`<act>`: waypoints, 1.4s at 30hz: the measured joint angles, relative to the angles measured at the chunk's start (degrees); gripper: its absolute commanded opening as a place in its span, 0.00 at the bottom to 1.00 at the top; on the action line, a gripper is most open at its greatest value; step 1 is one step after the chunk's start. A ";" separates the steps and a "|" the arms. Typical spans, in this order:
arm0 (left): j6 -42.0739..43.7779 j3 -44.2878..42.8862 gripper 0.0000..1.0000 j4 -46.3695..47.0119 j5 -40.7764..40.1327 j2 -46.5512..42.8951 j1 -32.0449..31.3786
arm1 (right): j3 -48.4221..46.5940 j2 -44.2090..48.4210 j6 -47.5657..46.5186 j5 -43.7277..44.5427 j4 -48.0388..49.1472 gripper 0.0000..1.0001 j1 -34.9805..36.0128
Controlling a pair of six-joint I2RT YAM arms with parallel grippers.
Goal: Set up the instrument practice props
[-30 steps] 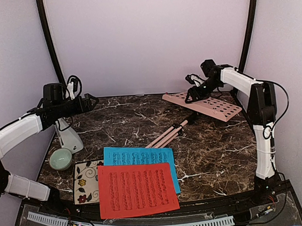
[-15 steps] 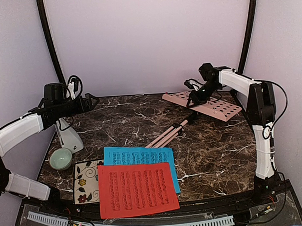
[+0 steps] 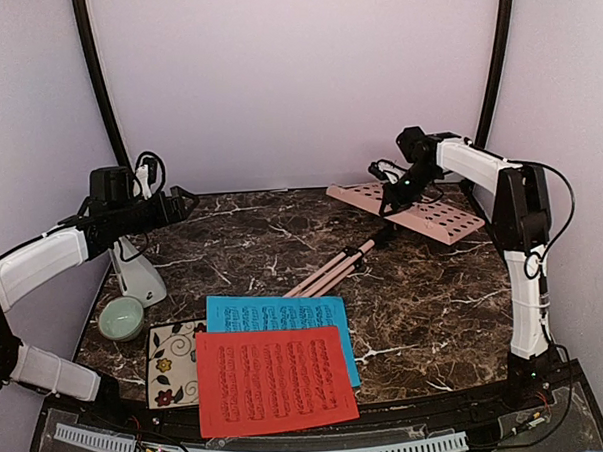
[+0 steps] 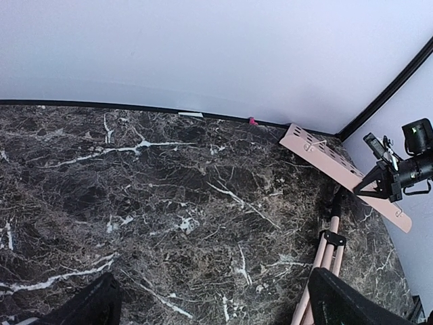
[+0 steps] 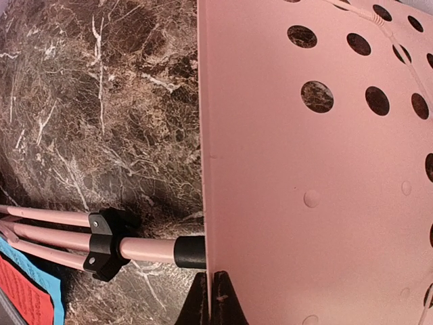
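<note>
The pale pink music stand lies on its side at the back right, its perforated desk (image 3: 433, 213) tilted and its folded legs (image 3: 333, 270) pointing toward the middle. My right gripper (image 3: 390, 204) is shut on the desk's left edge (image 5: 211, 203), pinching the thin plate just beside the pole (image 5: 145, 248). The blue sheet (image 3: 275, 312) and the red sheet (image 3: 273, 379) lie flat at the front, the red one overlapping the blue. A white metronome (image 3: 138, 274) stands at the left. My left gripper (image 3: 185, 202) hovers open above the left of the table, holding nothing.
A pale green bowl (image 3: 120, 318) and a floral tile (image 3: 172, 364) sit at the front left, beside the sheets. Bare marble (image 4: 189, 196) stretches between my left gripper and the stand. The tent's walls and black poles close in the back corners.
My right gripper's jaws have closed on the edge of the stand's desk, and that arm has shifted slightly. The left arm has not moved.
</note>
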State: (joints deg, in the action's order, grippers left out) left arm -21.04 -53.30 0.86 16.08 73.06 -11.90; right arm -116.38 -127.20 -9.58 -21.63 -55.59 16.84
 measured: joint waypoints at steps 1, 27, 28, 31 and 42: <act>-0.17 0.07 0.99 0.07 0.00 0.00 0.00 | -0.39 0.00 -0.26 0.72 -0.42 0.00 0.13; -1.22 0.26 0.99 1.25 0.92 -0.02 -0.48 | 3.85 22.60 -4.00 25.33 6.51 0.00 8.59; -1.18 0.26 0.99 1.27 0.92 -0.02 -0.57 | 4.11 23.85 -5.40 26.77 8.17 0.00 9.40; -0.74 0.24 0.99 1.22 0.92 -0.13 -0.76 | 6.19 27.15 -10.43 31.28 14.12 0.00 12.41; 3.78 0.20 0.98 5.92 7.43 -1.18 -4.79 | 16.28 34.21 -28.00 38.16 32.61 0.00 22.38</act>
State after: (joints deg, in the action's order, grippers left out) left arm -17.26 -53.10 6.79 23.51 71.88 -16.69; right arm -100.09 -92.99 -37.58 16.53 -22.98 39.22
